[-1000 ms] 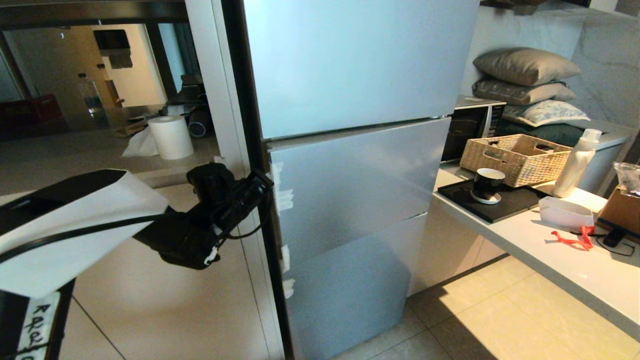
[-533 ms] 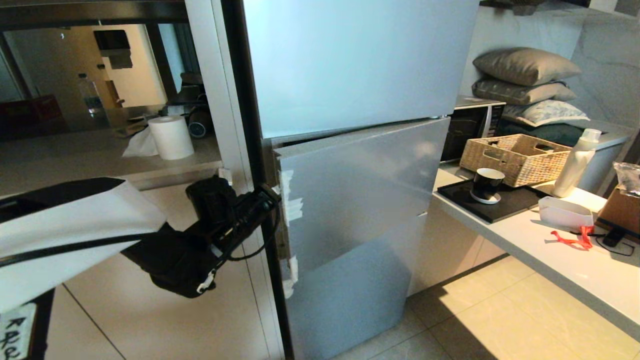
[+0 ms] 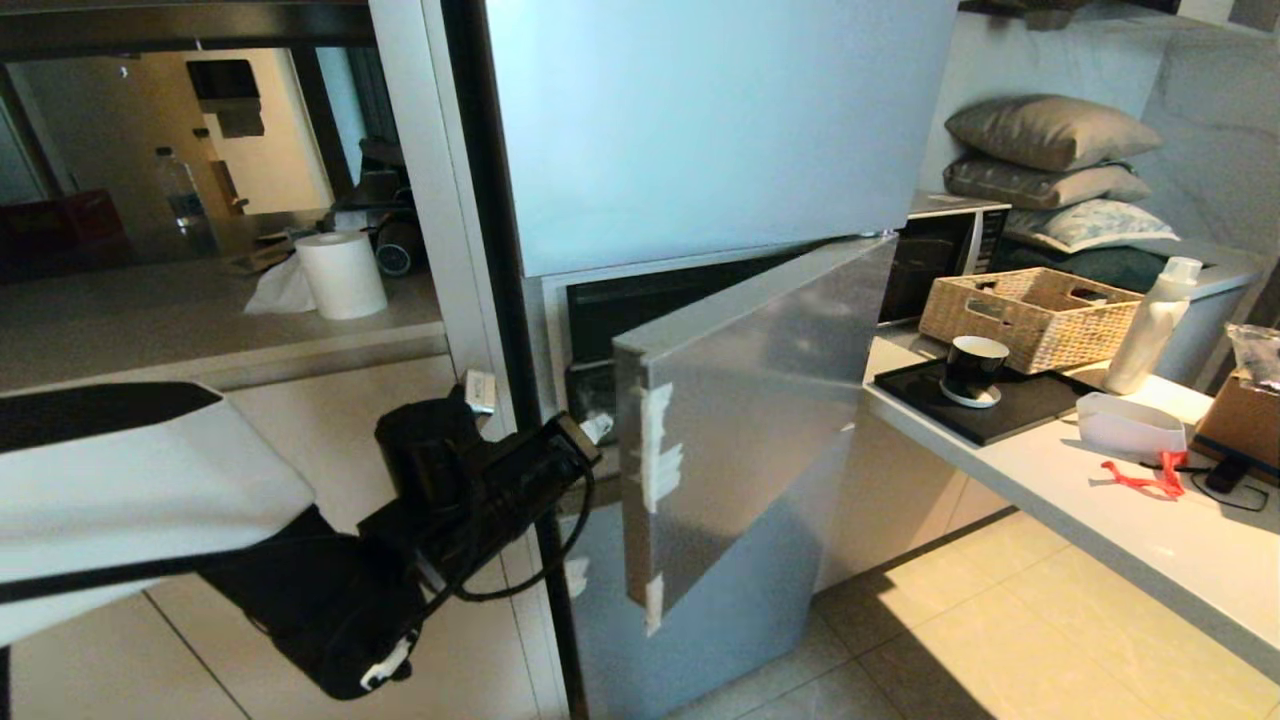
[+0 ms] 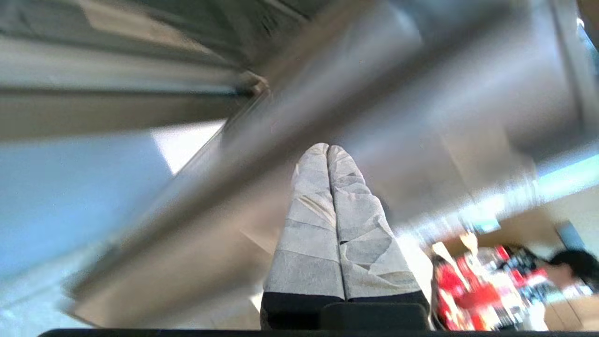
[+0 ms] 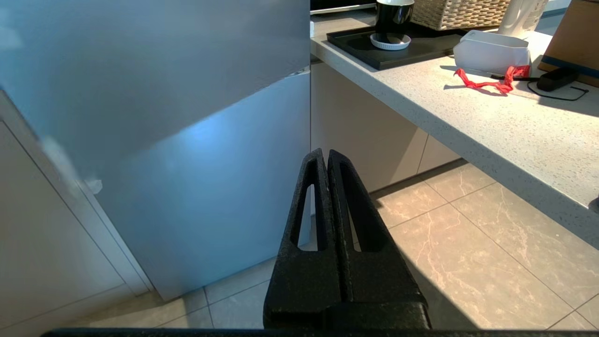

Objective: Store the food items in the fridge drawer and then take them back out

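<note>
The middle fridge door (image 3: 745, 420) has swung ajar behind the left gripper (image 3: 598, 428), jaws pressed together and empty, exposing a dark compartment; drawer and food remain unseen.

The left arm reaches in from the left, its white-shelled forearm leading to a black wrist angled forward and upward. The left gripper (image 3: 590, 432) points ahead, its two tape-wrapped fingers (image 4: 311, 196) pressed flat together with nothing between them. The right gripper (image 5: 326, 154) hangs low, black fingers closed tight, pointing level ahead.
</note>
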